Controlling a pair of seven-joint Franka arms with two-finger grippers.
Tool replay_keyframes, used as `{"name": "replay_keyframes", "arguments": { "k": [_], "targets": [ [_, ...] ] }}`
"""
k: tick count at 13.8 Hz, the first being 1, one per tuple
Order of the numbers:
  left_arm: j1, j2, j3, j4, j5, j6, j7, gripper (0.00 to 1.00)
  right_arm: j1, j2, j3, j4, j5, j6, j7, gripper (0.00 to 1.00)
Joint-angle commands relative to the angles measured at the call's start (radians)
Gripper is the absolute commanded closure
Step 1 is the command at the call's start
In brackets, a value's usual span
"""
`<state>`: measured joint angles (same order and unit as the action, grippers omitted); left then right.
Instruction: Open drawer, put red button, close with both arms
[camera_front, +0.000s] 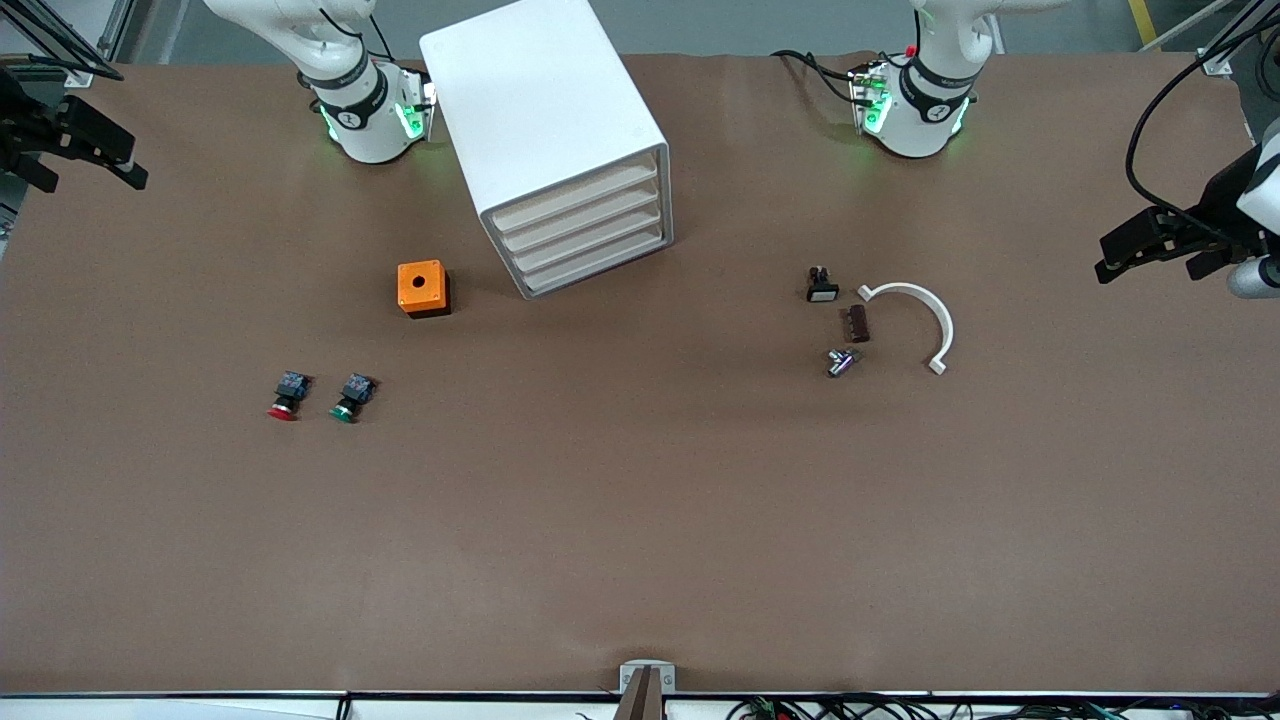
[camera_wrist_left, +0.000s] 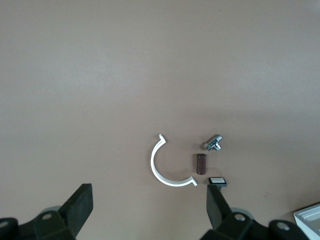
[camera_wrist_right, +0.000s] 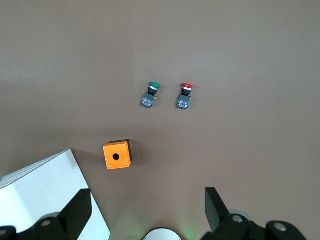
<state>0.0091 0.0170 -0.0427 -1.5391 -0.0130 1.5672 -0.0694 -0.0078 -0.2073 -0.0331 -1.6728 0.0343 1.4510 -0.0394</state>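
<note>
Near the cabinet (camera_front: 560, 140), toward the right arm's end and closer to the front camera, lies the red button (camera_front: 287, 394): light, rigid, best pinched across its dark body. All drawers are closed. Left claw (camera_front: 1150, 248) and right claw (camera_front: 85, 150) wait released over the desk's ends.

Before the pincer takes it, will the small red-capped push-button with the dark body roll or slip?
The red-capped push-button lies on its side, so its round cap may let it roll. It looks small and probably light, and a push would likely slide it across the smooth brown table.
</note>
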Motion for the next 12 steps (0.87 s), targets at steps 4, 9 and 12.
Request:
{"name": "replay_keyframes", "arguments": {
  "k": [4, 9, 12],
  "targets": [
    [0.0, 0.008, 0.0, 0.022, 0.013, -0.013, -0.004, 0.0, 0.006, -0.024, -0.002, -0.019, -0.022, -0.001, 0.001, 0.0],
    [0.0, 0.008, -0.002, 0.019, 0.011, -0.013, -0.007, 0.0, 0.006, -0.024, -0.002, -0.019, -0.022, -0.001, 0.001, 0.0],
    [0.002, 0.018, 0.0, 0.016, 0.01, -0.015, -0.009, 0.0, 0.006, -0.024, -0.002, -0.019, -0.022, -0.001, 0.001, 0.0]
  ]
}}
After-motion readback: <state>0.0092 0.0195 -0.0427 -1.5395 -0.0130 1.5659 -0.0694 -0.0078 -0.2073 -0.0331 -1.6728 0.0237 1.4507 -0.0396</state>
